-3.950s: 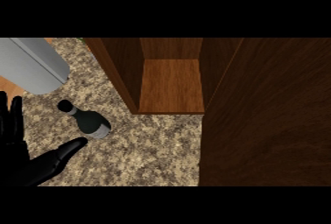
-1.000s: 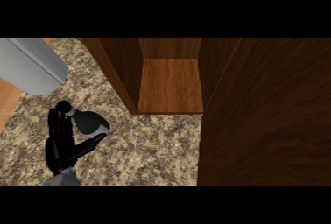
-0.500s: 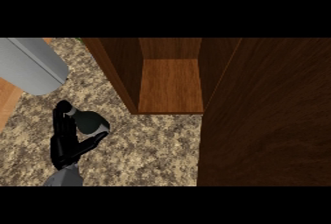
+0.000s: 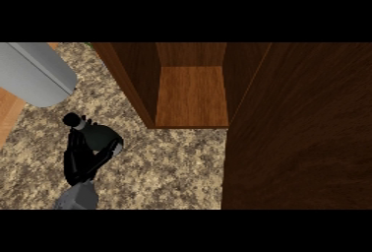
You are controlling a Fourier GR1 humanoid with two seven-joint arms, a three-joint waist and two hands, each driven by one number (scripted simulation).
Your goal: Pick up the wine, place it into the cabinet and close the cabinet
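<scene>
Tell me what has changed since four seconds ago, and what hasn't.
The left hand, which lay open near the view's left edge, has moved right to the wine bottle and curled its fingers round it. The bottle stands in about the same spot on the counter, not visibly lifted. The cabinet is open as before, its shelf bare. The right hand is out of view.

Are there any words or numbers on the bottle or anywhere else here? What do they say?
None: no words, numbers, labels or signs can be read anywhere in the head view.
wine bottle: dark, with a pale label but no readable writing; the hand curled round it hides part of it.
cabinet: plain wood, no writing.
counter: speckled stone, no marks.
grey object at upper left: plain, no text.
</scene>
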